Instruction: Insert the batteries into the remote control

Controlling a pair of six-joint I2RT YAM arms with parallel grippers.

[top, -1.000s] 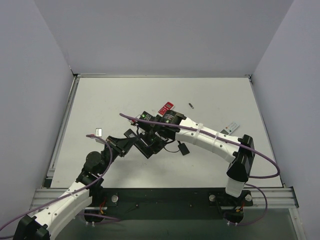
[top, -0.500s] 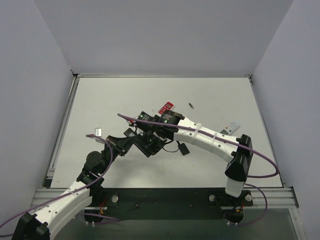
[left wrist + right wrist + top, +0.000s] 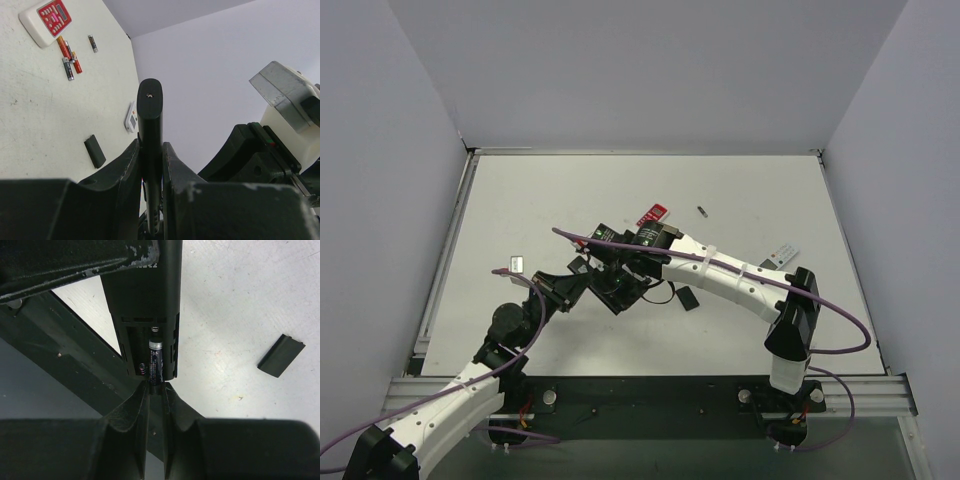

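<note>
Overhead, a pale desk (image 3: 570, 190) sits between grey walls, and two white-and-black robot arms meet near the middle of the frame. The left claw (image 3: 150, 145) is pressed tight on the black remote control (image 3: 150, 115). In the left wrist view the remote stands edge-on between the claw's fingers and rises toward the centre of the frame. In the right wrist view the remote's back faces the camera with its battery bay uncovered. One battery (image 3: 155, 362) lies lengthwise in the right-hand slot of the bay, its upper end against a small spring (image 3: 155, 330). The right claw (image 3: 156, 386) pinches the lower end of this battery, right at the remote's bottom edge. The battery's dark wrapper carries pale print, too small to read. A black battery cover (image 3: 281, 355) lies flat on the desk at the right of that view, apart from the remote. At the upper left of the left wrist view lies a red-and-white remote (image 3: 46, 19) with a red panel of buttons whose markings cannot be made out. Just below it, loose batteries (image 3: 67, 55), reddish-orange with dark ends, lie close together. A single battery (image 3: 93, 43) lies a little to their right. A small white-grey remote (image 3: 132, 118) lies near the middle of that view, its face illegible.
</note>
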